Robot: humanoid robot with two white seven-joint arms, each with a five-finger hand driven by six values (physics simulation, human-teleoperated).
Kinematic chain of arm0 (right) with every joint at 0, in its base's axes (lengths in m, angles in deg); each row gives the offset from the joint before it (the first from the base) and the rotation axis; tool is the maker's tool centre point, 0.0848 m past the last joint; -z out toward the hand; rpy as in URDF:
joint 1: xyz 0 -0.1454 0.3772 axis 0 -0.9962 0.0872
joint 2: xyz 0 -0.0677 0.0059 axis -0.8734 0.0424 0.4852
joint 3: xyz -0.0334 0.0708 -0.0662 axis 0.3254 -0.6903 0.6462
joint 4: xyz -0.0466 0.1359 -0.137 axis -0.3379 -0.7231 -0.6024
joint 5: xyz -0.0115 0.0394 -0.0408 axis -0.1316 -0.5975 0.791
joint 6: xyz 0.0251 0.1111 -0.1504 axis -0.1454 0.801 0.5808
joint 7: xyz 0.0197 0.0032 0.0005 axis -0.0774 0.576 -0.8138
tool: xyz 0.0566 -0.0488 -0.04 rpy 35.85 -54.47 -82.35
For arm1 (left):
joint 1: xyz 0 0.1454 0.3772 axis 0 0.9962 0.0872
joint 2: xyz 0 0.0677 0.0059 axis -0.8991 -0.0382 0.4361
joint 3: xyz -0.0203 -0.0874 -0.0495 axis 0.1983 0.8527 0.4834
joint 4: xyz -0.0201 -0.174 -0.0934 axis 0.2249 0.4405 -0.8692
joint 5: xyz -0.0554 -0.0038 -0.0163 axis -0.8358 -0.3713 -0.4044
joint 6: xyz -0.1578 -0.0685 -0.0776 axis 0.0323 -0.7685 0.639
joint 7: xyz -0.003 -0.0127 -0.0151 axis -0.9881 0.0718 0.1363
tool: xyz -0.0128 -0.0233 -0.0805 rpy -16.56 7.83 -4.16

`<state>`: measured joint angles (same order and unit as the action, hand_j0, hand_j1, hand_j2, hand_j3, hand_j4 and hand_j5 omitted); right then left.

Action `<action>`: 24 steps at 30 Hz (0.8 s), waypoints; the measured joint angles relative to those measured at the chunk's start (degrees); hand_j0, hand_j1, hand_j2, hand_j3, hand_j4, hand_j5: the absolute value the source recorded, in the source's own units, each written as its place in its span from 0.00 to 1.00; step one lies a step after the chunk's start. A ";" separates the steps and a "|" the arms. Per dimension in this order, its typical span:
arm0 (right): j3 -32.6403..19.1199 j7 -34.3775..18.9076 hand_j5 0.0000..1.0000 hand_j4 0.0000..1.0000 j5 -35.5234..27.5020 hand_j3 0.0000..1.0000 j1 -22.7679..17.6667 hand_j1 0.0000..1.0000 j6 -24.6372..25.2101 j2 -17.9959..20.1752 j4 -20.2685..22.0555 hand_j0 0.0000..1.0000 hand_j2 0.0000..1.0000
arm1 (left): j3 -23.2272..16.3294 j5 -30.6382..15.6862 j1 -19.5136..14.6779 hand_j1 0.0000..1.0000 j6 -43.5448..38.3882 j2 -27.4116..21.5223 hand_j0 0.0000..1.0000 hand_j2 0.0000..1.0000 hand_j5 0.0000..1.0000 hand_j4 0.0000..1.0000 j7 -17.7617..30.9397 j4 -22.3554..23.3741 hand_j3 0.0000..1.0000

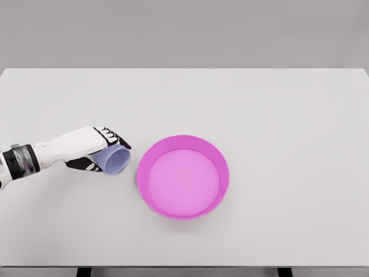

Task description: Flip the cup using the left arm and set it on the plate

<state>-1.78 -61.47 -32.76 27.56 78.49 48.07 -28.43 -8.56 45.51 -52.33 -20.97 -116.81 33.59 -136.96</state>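
Cup sideways at left-centre of frame, my left hand wrapped around it, just left of the plate on the tabletop. Grasp achieved I judge; flip unfinished, placement pending.

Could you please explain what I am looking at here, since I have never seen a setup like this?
This is a simulator's render, seen from a camera on a humanoid robot's head, looking down at a white table. The white arm coming in from the left is the robot's left arm; it ends in a five-finger hand. That hand is closed around a small pale blue cup, which is tilted on its side with one end facing the plate. Just to the right of the cup sits a pink plate with a raised rim; nothing lies in it. The cup is beside the plate, not on it yet. The robot's right arm does not appear in this picture.
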 measured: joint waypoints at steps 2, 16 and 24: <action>0.00 0.01 1.00 1.00 0.00 1.00 0.00 1.00 0.00 0.00 0.00 1.00 1.00 | 0.07 -0.30 0.00 0.64 0.00 0.05 0.64 0.64 0.64 0.64 -0.01 0.02 0.64; 0.00 0.00 1.00 1.00 0.00 1.00 0.00 1.00 0.00 0.00 0.00 1.00 1.00 | 0.42 -16.34 0.00 0.65 0.34 0.30 0.65 0.65 0.65 0.65 -0.10 -0.68 0.65; 0.00 0.00 1.00 1.00 0.00 1.00 0.00 1.00 0.00 0.00 0.00 1.00 1.00 | 0.39 -29.03 0.17 0.65 0.39 0.51 0.65 0.65 0.65 0.65 -0.11 -1.91 0.65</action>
<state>-1.78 -61.47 -32.76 27.56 78.49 48.07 -28.43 -8.17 16.49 -52.15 -20.58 -116.30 33.48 -138.88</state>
